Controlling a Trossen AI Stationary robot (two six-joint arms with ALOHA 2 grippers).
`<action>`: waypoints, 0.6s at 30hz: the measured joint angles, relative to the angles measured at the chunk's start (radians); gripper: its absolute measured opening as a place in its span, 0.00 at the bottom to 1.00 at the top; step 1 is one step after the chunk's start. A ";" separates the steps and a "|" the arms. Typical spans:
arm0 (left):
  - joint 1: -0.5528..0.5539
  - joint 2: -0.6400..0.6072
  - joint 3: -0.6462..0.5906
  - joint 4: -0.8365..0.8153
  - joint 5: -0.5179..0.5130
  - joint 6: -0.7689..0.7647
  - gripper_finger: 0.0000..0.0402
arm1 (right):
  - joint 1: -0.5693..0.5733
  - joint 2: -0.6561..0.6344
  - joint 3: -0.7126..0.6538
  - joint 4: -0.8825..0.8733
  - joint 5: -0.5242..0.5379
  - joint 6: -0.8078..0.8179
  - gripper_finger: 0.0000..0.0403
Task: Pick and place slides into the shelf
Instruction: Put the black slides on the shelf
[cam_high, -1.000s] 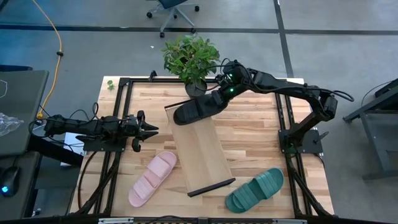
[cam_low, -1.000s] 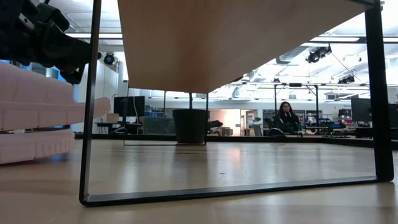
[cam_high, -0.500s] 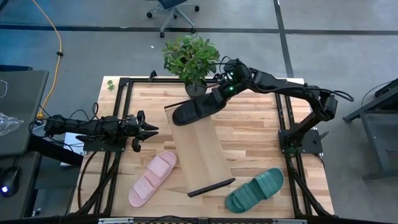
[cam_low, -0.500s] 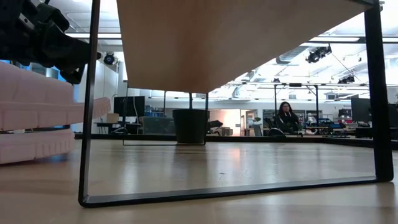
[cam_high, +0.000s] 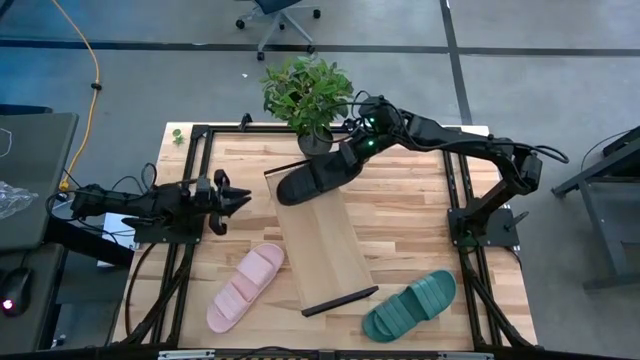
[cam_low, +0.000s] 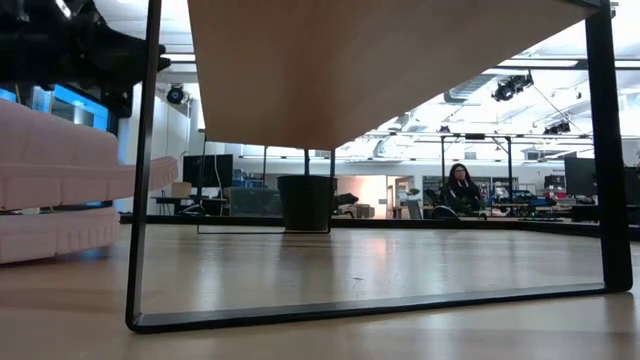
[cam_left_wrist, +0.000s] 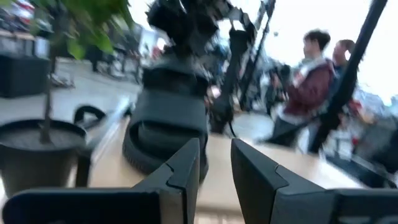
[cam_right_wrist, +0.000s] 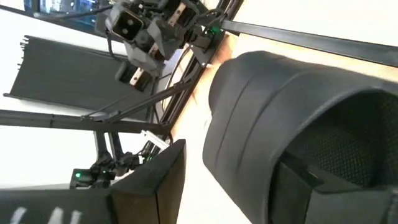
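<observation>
The black slide (cam_high: 318, 175) lies across the far end of the shelf (cam_high: 325, 245), a light-wood plank with a black bar (cam_high: 340, 300) at its near end. My right gripper (cam_high: 349, 154) is open at the slide's right end. One finger (cam_right_wrist: 297, 179) is under the ribbed strap (cam_right_wrist: 267, 99) and the other (cam_right_wrist: 163, 177) is outside it. The pale pink slide (cam_high: 247, 286) lies on the table left of the shelf, and the dark green slide (cam_high: 410, 305) lies to its right. My left gripper (cam_high: 238, 196) hovers open, left of the shelf, pointing at the black slide (cam_left_wrist: 166, 118). My right gripper straddles the side of the black slide's strap (cam_right_wrist: 239, 143), coming slanting from the table's far right. A bare gap shows between the outer finger and the strap. Whether the inner finger touches the strap cannot be told. The slide lies on the shelf's far end.
A potted plant (cam_high: 307, 95) stands at the table's far edge, just behind the black slide, and its pot (cam_low: 305, 203) shows under the shelf. Black frame rails (cam_high: 190, 180) border the table. People (cam_left_wrist: 317, 68) stand in the room beyond.
My left gripper has risen, tipping up to point level across the table. My right gripper has shifted only slightly by the black slide, which has stayed on the shelf's far end.
</observation>
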 joint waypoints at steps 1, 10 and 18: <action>0.000 0.000 0.000 0.011 -0.016 0.007 0.21 | 0.000 0.000 0.000 0.001 0.000 0.000 0.44; 0.000 0.033 0.000 0.012 -0.061 0.029 0.21 | 0.001 0.000 0.000 0.022 0.011 0.003 0.44; 0.000 0.060 0.000 0.137 -0.046 0.024 0.21 | 0.001 0.000 0.000 0.022 0.015 0.003 0.44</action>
